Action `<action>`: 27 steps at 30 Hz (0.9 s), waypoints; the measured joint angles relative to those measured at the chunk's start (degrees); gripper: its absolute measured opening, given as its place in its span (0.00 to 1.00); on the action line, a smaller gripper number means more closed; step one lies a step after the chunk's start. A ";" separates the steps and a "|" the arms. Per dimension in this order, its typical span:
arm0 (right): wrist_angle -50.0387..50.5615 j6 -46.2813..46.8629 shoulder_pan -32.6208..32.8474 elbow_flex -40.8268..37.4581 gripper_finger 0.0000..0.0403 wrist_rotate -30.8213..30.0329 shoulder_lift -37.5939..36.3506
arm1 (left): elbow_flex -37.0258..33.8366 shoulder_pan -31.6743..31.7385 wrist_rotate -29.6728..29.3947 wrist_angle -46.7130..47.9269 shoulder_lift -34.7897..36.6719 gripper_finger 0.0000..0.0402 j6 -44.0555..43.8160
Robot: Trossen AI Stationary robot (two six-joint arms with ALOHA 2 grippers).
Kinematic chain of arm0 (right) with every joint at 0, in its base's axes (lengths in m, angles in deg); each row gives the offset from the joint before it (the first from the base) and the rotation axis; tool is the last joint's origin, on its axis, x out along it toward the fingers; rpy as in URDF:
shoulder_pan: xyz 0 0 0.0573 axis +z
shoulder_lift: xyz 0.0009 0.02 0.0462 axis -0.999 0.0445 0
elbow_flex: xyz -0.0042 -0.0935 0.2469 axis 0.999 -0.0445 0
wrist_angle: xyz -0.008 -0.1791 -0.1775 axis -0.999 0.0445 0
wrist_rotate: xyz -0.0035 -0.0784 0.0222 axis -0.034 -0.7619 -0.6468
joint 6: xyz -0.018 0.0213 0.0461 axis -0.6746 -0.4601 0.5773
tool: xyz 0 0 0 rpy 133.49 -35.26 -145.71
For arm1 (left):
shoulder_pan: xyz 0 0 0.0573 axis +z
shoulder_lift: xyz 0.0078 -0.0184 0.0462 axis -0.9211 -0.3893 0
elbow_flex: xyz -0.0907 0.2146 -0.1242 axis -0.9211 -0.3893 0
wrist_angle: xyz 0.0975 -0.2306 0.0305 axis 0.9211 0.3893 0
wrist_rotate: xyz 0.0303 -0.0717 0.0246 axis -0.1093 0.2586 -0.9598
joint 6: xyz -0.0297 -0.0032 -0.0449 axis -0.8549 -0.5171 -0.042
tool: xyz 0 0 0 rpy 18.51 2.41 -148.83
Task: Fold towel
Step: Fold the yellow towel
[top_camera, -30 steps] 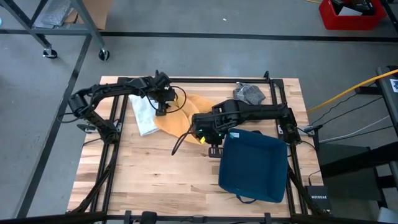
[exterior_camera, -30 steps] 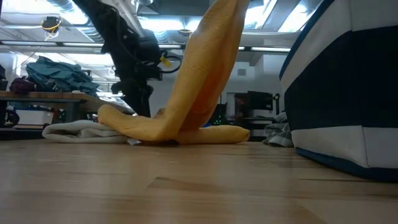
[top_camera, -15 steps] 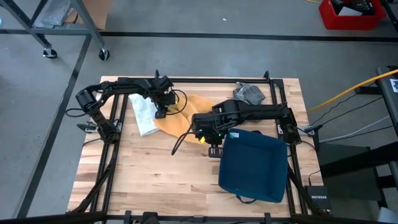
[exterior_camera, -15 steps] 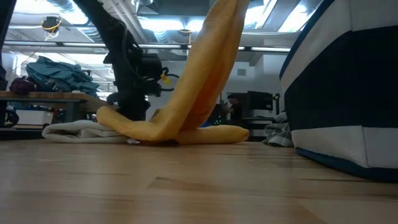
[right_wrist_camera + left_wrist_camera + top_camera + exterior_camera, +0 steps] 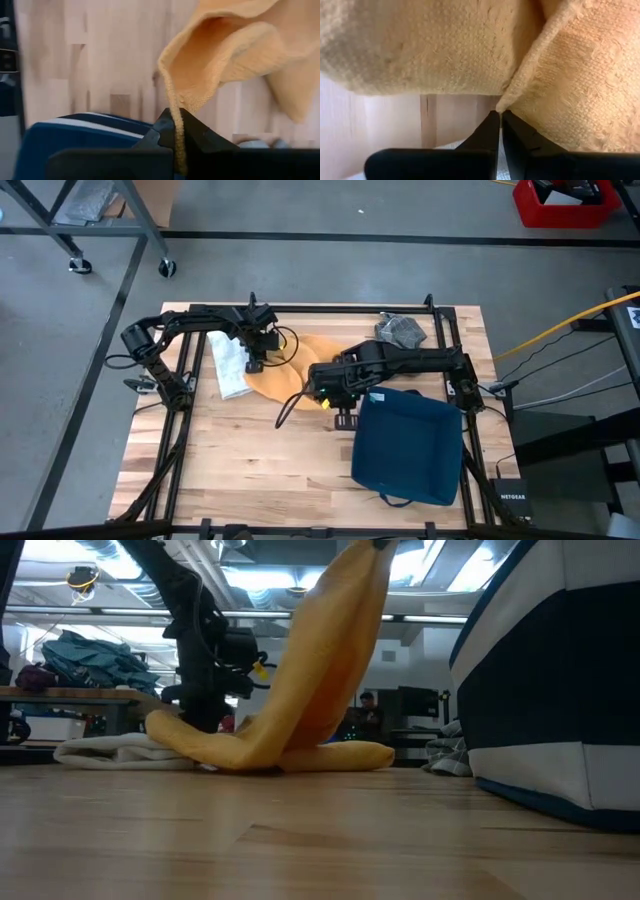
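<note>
With both pairs of jaws closed on cloth, the left gripper (image 5: 499,116) pinches a corner of the yellow towel (image 5: 290,365) low at the table (image 5: 250,470), just beside a white towel (image 5: 230,365), while the right gripper (image 5: 176,125) holds another edge raised high, so the cloth hangs from it in a tall drape in the low view. Between them the towel lies rumpled mid-table, partly under the right arm. A blue bin (image 5: 405,445) sits near the right gripper; a grey rag (image 5: 401,330) lies well apart. Judgement: early stage, two points gripped, no fold laid yet; spreading, folding and releasing remain.
</note>
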 joint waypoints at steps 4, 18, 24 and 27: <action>0.00 0.03 -0.40 0.01 0.03 -2.19 0.00 | 0.00 0.00 -0.03 1.22 0.00 0.01 -0.39; 0.00 0.39 -1.14 0.04 0.03 -0.52 0.00 | 0.02 0.05 -6.50 -3.42 0.02 0.04 -5.82; 0.00 0.41 -1.14 0.04 0.03 -0.50 0.00 | 0.02 0.17 -6.54 -6.76 0.02 0.04 -8.25; 0.00 0.42 -1.14 0.04 0.03 -0.50 0.00 | 0.02 0.30 -6.52 -6.51 0.02 0.04 -8.31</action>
